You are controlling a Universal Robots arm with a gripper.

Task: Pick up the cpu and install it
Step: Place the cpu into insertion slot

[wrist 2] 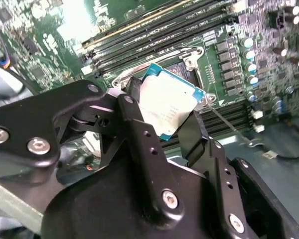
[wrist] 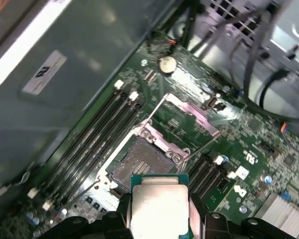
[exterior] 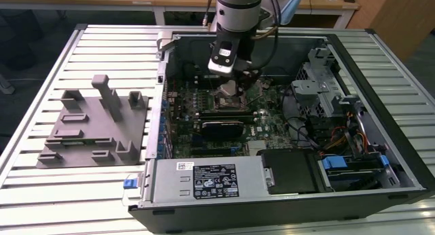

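The cpu [wrist 2: 168,108] is a flat square chip with a pale silvery top and a teal rim, also seen in the first wrist view as the cpu [wrist: 158,206]. My gripper [wrist 2: 162,115] is shut on it, its black fingers [wrist 2: 137,114] pressing on two opposite edges. I hold the chip just above the motherboard [wrist: 189,124], close over the open square socket [wrist: 139,162], whose metal frame [wrist: 192,107] stands flipped back. In the exterior view my gripper [exterior: 231,88] hangs over the socket area inside the open computer case [exterior: 286,194].
Black memory slots [wrist: 97,137] run beside the socket. A grey plastic tray with upright posts [exterior: 95,123] lies on the slatted table at the exterior view's left. A drive cage [exterior: 326,89], loose cables [exterior: 340,135] and the power supply [exterior: 211,181] crowd the case.
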